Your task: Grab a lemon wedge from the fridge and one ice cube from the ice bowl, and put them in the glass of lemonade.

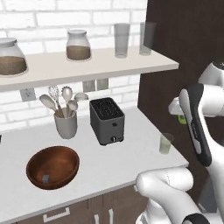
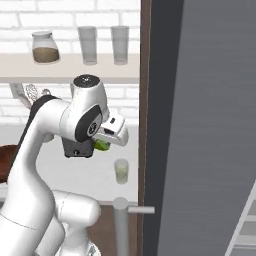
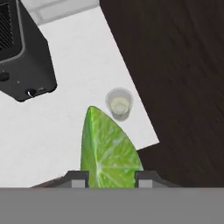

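Note:
My gripper (image 3: 111,179) is shut on the lemon wedge (image 3: 109,148), a green-yellow piece that sticks out between the two fingertips. Gripper and wedge hang in the air over the counter's right end, above and a little short of the glass of lemonade (image 3: 119,103). From the left base camera the wedge (image 1: 181,119) peeks out behind my forearm, up and to the right of the glass (image 1: 166,143). The right base view shows the wedge (image 2: 102,145) above and left of the glass (image 2: 121,171). The ice bowl (image 1: 65,153) sits at front left with one ice cube (image 1: 46,178) inside. The fridge (image 2: 220,125) door stands open on the right.
A black toaster (image 1: 107,120) stands mid-counter, and it appears again in the hand view (image 3: 22,57). A white utensil crock (image 1: 66,124) is behind the bowl. The shelf above carries two jars and two tall clear glasses (image 1: 122,40). A dark wood panel (image 1: 175,43) borders the counter's right end.

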